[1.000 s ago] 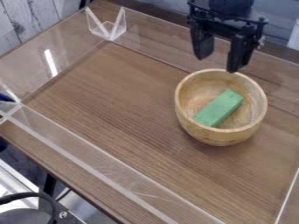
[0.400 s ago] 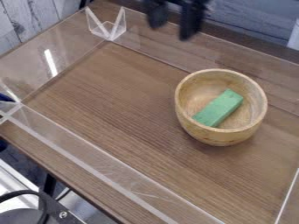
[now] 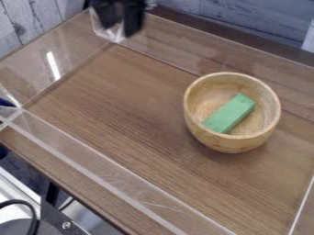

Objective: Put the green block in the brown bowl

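Block (image 3: 229,114) is found lying inside the bowl (image 3: 196,121); placement is judged complete. Gripper (image 3: 120,16) is seen empty, well apart at top left; jaw state cannot be told. Only retreat is called for.

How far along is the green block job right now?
Placement looks done: the green block lies flat inside the brown bowl, touching nothing else. Nothing is in hand; the gripper is at the top left edge of the view, well apart from the bowl, too blurred to read its jaws. Nothing visible is left to move.
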